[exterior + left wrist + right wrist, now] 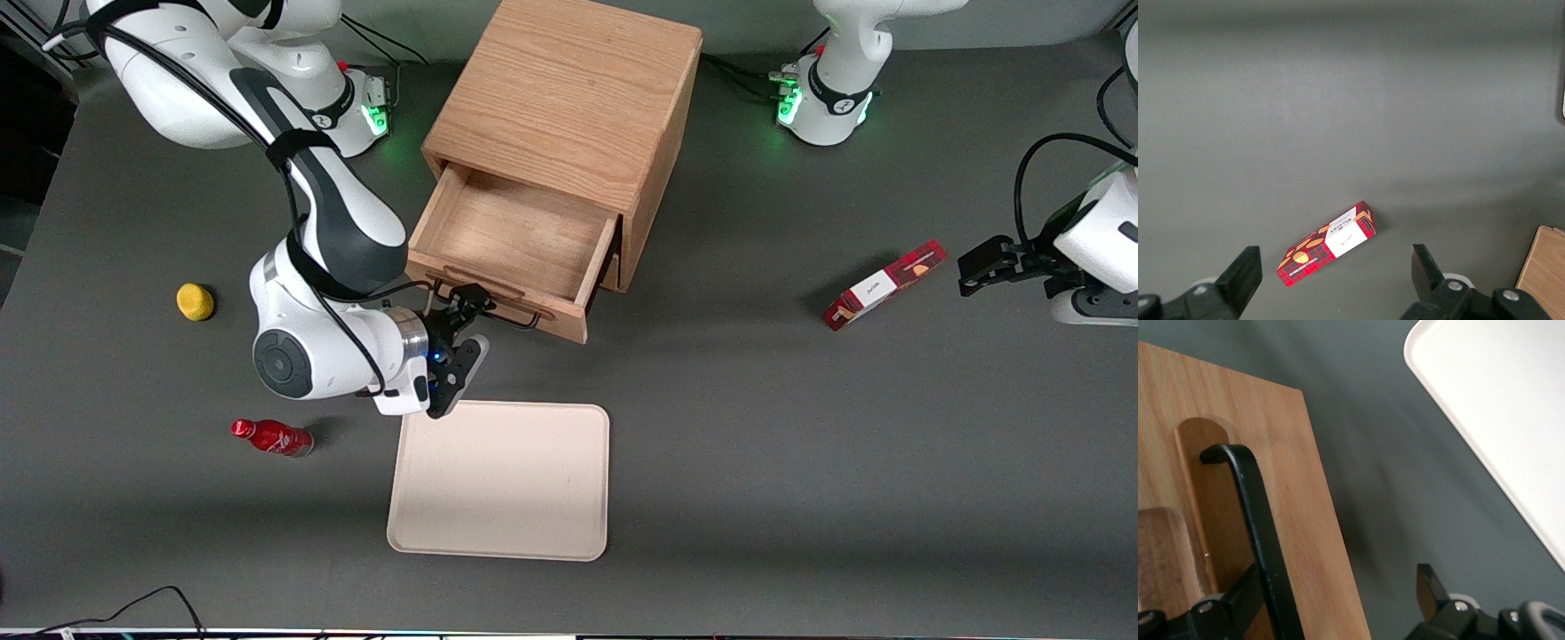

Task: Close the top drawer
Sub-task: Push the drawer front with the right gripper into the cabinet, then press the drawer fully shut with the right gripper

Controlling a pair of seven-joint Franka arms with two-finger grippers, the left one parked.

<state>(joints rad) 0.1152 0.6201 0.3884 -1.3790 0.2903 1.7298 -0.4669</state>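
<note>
While pulled well out of the wooden cabinet, the top drawer faces the front camera, angled toward the tray, its front panel running crosswise. Gripper sits at the black wire handle, jaws spread, one finger touching the handle, not clamped.

text: none legible | red box: print too small to read

right arm bent low, gripper fingers spread.
</note>
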